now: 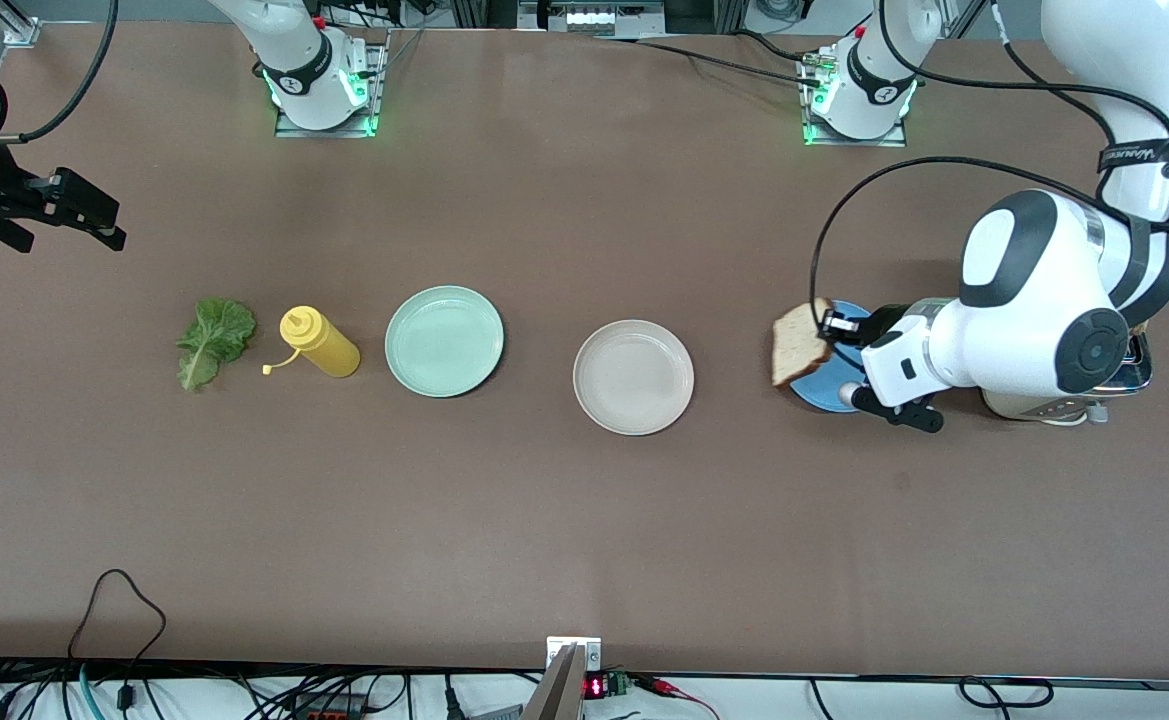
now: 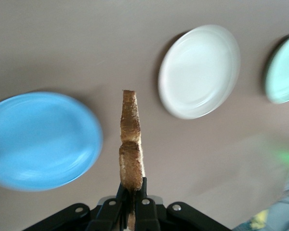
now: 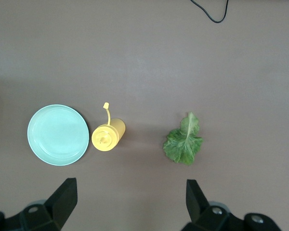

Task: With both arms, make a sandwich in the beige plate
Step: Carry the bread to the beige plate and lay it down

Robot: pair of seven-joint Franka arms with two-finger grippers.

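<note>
Starting out: the left gripper (image 1: pixel 828 330) pinches one toast (image 1: pixel 797 347) over the blue plate (image 1: pixel 824 392), the right gripper (image 3: pixel 130 199) waits wide open near the table's end, the beige plate (image 1: pixel 634 376) is bare and the lettuce (image 1: pixel 212 340) is untouched.

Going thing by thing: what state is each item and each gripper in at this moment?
Toast slice: lifted, held on edge over the blue plate's rim.
Left gripper: shut on the toast slice.
Right gripper: open, empty, waiting above the table.
Beige plate: empty.
Green plate: empty.
Blue plate: empty.
Lettuce leaf: flat on the table.
Yellow bottle: standing, cap off.
</note>
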